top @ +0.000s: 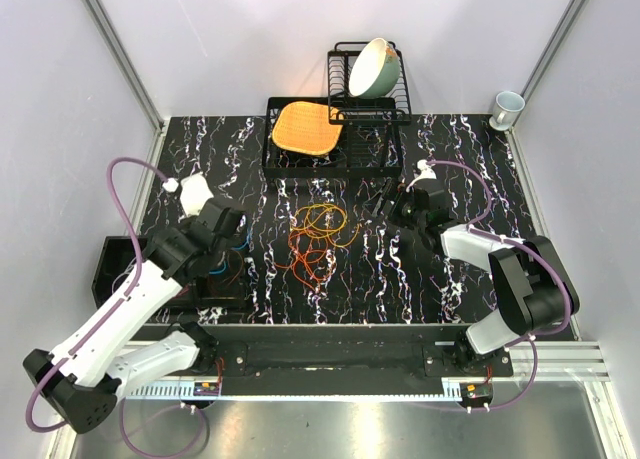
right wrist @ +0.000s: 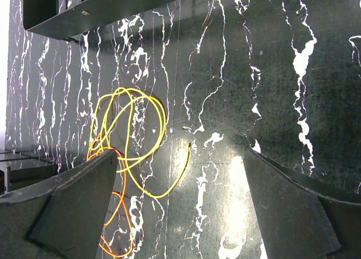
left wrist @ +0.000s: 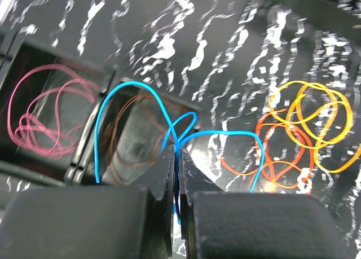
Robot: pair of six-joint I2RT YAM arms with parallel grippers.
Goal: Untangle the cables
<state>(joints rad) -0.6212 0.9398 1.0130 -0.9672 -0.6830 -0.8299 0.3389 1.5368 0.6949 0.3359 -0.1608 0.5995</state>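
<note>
A loose tangle of yellow [top: 320, 220] and orange-red cables [top: 308, 261] lies mid-table; it also shows in the left wrist view [left wrist: 307, 119] and the right wrist view [right wrist: 131, 136]. My left gripper [left wrist: 178, 157] is shut on a blue cable [left wrist: 123, 91], whose loops arch over a black compartment tray [left wrist: 84, 152]. A pink-purple cable [left wrist: 42, 115] lies coiled in the tray's left compartment and a brownish one [left wrist: 121, 152] in the one beside it. My right gripper [right wrist: 180, 174] is open and empty above the table, just right of the yellow loops.
A black dish rack [top: 340, 134] stands at the back with an orange woven mat [top: 303, 127] and a pale green bowl [top: 373, 67]. A white cup [top: 507, 107] stands at the back right. The black tray [top: 120, 269] sits at the left edge.
</note>
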